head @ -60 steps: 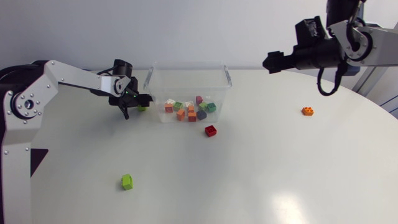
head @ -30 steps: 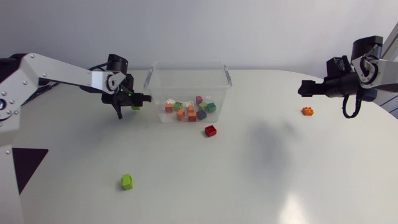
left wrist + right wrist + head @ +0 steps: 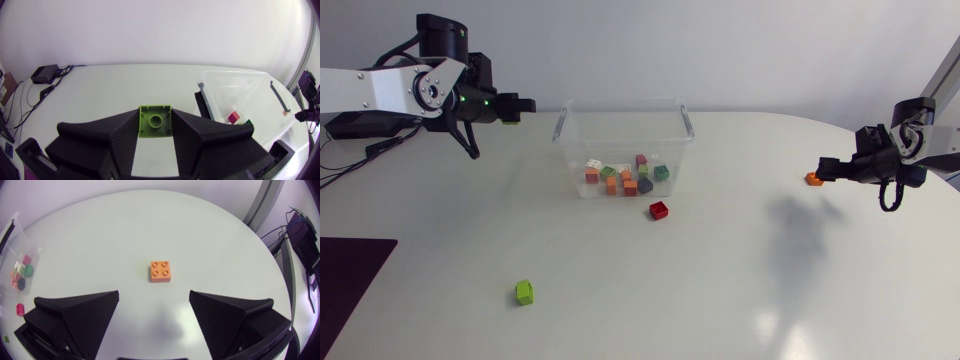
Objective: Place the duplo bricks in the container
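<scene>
Left end effector (image 3: 518, 104) clamped on a lime-green square duplo brick (image 3: 155, 121) from both sides, beside the clear plastic container (image 3: 565, 128)
Right end effector (image 3: 154, 296) spread wide, an orange four-stud duplo brick (image 3: 161, 271) on the white worktop (image 3: 740, 280) just ahead of its fingers; more coloured bricks (image 3: 625, 178) lie in the container

Clear container (image 3: 561, 126) w/ maybe 10 bricks (image 3: 627, 185); red brick (image 3: 659, 210), green brick (image 3: 524, 292), orange brick (image 3: 161, 271) outside; lime brick (image 3: 155, 120) gripped.

Several bricks (image 3: 627, 181) lie in the container (image 3: 686, 122), one brick (image 3: 659, 210) just before it, another brick (image 3: 813, 179) well right.
</scene>
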`<state>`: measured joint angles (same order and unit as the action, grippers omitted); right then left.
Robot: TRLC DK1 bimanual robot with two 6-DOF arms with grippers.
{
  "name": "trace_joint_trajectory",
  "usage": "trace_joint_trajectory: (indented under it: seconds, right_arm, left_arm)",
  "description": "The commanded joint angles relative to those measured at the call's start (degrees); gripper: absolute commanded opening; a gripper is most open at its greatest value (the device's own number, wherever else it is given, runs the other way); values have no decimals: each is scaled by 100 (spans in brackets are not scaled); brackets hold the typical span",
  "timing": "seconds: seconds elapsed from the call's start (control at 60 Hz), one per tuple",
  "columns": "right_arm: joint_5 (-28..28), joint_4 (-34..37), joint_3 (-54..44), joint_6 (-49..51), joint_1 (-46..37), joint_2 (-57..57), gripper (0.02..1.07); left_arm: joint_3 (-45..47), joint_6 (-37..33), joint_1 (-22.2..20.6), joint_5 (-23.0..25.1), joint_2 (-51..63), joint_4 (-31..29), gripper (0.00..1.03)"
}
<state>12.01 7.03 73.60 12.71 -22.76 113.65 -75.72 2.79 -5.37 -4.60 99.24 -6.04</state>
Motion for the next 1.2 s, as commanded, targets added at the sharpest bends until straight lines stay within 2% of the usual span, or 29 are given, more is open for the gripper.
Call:
trace_joint_trajectory:
  seconds: [0.0, 0.183, 0.367, 0.45, 0.55, 0.667, 0.883, 0.967, 1.0, 1.183]
  right_arm:
    - [29, -96, 277, 214, -105, 386, 103]
    - [100, -105, 515, 408, -79, 826, 103]
    - [91, -158, 901, 487, -18, 1309, 102]
    - [56, -184, 1121, 513, 9, 1485, 96]
    - [38, -175, 1385, 522, 35, 1687, 95]
    - [38, -167, 1657, 522, 44, 1898, 82]
    - [-6, -167, 1815, 592, 114, 2109, 53]
    - [-15, -158, 1824, 627, 141, 2162, 38]
    - [-15, -158, 1824, 636, 141, 2171, 28]
    - [21, -175, 1367, 680, 158, 1740, 26]
  left_arm:
    - [154, -15, -87, -41, -212, 59, 22]
    - [154, -15, -298, -58, -564, 174, 22]
    - [181, -6, -685, -58, -687, 429, 22]
    - [190, -6, -861, -50, -687, 534, 22]
    - [172, -6, -1001, -50, -643, 657, 22]
    - [-4, -6, -1125, -50, -450, 639, 22]
    - [-241, -6, -1274, -6, -98, 639, 22]
    - [-320, 11, -1335, -6, 34, 631, 22]
    - [-347, 29, -1362, -6, 104, 631, 22]
    - [-434, 55, -1450, -6, 324, 639, 22]
